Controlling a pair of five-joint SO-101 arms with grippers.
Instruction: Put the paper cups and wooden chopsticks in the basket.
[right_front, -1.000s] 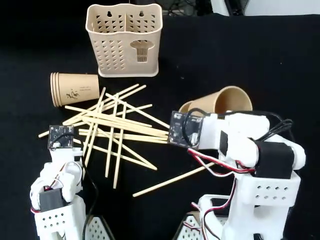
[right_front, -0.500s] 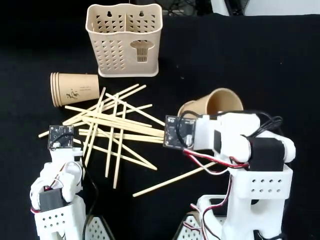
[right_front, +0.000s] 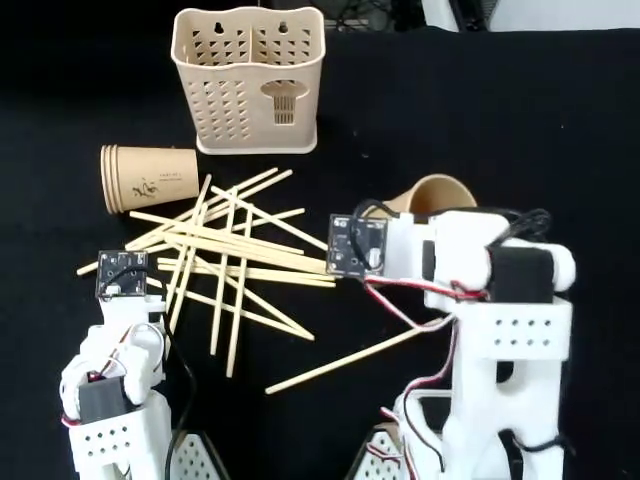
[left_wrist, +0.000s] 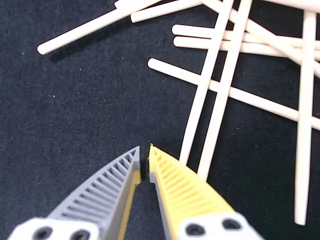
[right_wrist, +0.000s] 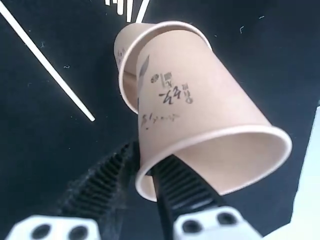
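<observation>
A paper cup hangs tilted in my right gripper, which is shut on its rim with one finger inside and one outside. A second cup's rim shows around its base end. From above, this cup is right of the chopstick pile. A stack of cups lies on its side at the left. The beige basket stands upright at the back. My left gripper is shut and holds nothing, low over the cloth beside two chopsticks.
A black cloth covers the table. One chopstick lies apart near the front, between the two arm bases. The left arm's base stands at the front left and the right arm's base at the front right.
The right arm has shifted left and a little back with the cup in its gripper. The left arm, basket, cup stack and chopsticks have not moved.
</observation>
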